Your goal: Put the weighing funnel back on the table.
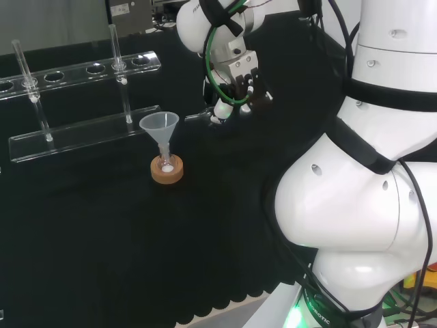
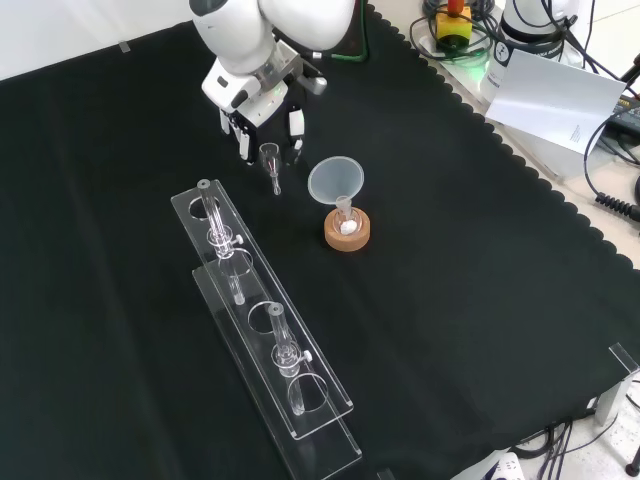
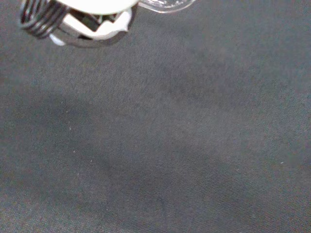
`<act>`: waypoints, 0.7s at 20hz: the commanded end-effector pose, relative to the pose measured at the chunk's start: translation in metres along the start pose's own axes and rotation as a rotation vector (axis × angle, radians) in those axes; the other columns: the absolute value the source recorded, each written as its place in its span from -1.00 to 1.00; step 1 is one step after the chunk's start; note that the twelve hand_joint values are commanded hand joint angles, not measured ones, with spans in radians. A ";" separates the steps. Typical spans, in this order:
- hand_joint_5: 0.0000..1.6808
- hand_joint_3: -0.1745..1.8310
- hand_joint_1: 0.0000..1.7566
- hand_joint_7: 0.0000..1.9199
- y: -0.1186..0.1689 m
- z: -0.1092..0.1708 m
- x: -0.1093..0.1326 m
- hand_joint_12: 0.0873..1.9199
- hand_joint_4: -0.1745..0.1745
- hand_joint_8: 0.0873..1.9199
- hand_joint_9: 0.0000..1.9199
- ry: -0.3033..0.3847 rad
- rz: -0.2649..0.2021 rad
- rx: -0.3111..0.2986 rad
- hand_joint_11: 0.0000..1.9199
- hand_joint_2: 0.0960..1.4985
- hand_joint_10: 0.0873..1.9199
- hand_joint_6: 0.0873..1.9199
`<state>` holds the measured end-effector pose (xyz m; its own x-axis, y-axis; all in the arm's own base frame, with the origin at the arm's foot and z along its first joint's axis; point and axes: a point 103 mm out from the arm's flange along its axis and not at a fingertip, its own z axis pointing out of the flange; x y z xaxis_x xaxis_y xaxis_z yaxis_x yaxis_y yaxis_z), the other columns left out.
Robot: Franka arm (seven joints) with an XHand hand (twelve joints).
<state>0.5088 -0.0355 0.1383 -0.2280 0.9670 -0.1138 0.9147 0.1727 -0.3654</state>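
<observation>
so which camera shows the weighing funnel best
front view: the weighing funnel shows whole there, cup and stem, against the black cloth just below the hand. the head view gives a thin clear stem poking out left of the hand. the wrist view catches a clear sliver of it next to a blurred white part of the hand.

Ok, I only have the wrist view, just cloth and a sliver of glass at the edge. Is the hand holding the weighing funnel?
Observer: Yes, the front view shows the hand pinching the weighing funnel at its fingertips, low over the cloth.
Operator: Anything close by?
Observer: The funnel, in its flask on a cork ring, stands just right of it in the front view, apart.
Operator: And in front?
Observer: A clear test tube rack lies nearer the front camera, holding two tubes.
</observation>
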 end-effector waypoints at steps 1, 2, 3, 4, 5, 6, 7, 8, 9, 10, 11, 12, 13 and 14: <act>0.50 -0.22 0.27 0.43 0.009 0.013 0.003 -0.18 1.00 -0.83 0.55 0.022 -0.012 -0.013 0.16 -0.15 -1.00 -0.37; 0.50 -0.23 0.27 0.43 0.011 0.014 0.005 -0.18 1.00 -0.83 0.55 0.023 -0.013 -0.017 0.16 -0.15 -1.00 -0.37; 0.50 -0.23 0.27 0.43 0.012 0.015 0.006 -0.18 1.00 -0.83 0.55 0.022 -0.015 -0.023 0.16 -0.15 -1.00 -0.37; 0.50 -0.23 0.27 0.43 0.013 0.016 0.007 -0.18 1.00 -0.83 0.55 0.021 -0.017 -0.027 0.16 -0.15 -1.00 -0.37; 0.50 -0.23 0.27 0.43 0.014 0.018 0.009 -0.18 1.00 -0.83 0.55 0.019 -0.019 -0.029 0.16 -0.15 -1.00 -0.37; 0.50 -0.23 0.27 0.43 0.015 0.019 0.011 -0.18 1.00 -0.83 0.55 0.016 -0.020 -0.033 0.16 -0.15 -1.00 -0.37; 0.50 -0.23 0.27 0.43 0.017 0.021 0.012 -0.18 1.00 -0.83 0.55 0.013 -0.020 -0.038 0.16 -0.15 -1.00 -0.37; 0.50 -0.23 0.27 0.43 0.018 0.022 0.013 -0.18 1.00 -0.83 0.55 0.010 -0.021 -0.042 0.16 -0.15 -1.00 -0.37; 0.50 -0.23 0.27 0.43 0.019 0.024 0.015 -0.18 1.00 -0.83 0.55 0.008 -0.021 -0.044 0.16 -0.15 -1.00 -0.37; 0.50 -0.23 0.27 0.43 0.020 0.026 0.016 -0.18 1.00 -0.83 0.55 0.010 -0.023 -0.039 0.16 -0.15 -1.00 -0.37; 0.50 -0.23 0.27 0.43 0.021 0.028 0.017 -0.18 1.00 -0.83 0.55 0.010 -0.023 -0.038 0.16 -0.15 -1.00 -0.37; 0.50 -0.23 0.27 0.43 0.023 0.030 0.017 -0.18 1.00 -0.83 0.55 0.011 -0.025 -0.036 0.16 -0.15 -1.00 -0.37; 0.50 -0.23 0.27 0.43 0.024 0.032 0.018 -0.18 1.00 -0.83 0.55 0.009 -0.025 -0.035 0.16 -0.15 -1.00 -0.37; 0.50 -0.23 0.27 0.43 0.025 0.033 0.018 -0.18 1.00 -0.83 0.55 0.009 -0.024 -0.036 0.16 -0.15 -1.00 -0.37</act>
<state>0.5151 -0.0217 0.1044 -0.2464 0.9646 -0.0938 0.9205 0.2026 -0.3341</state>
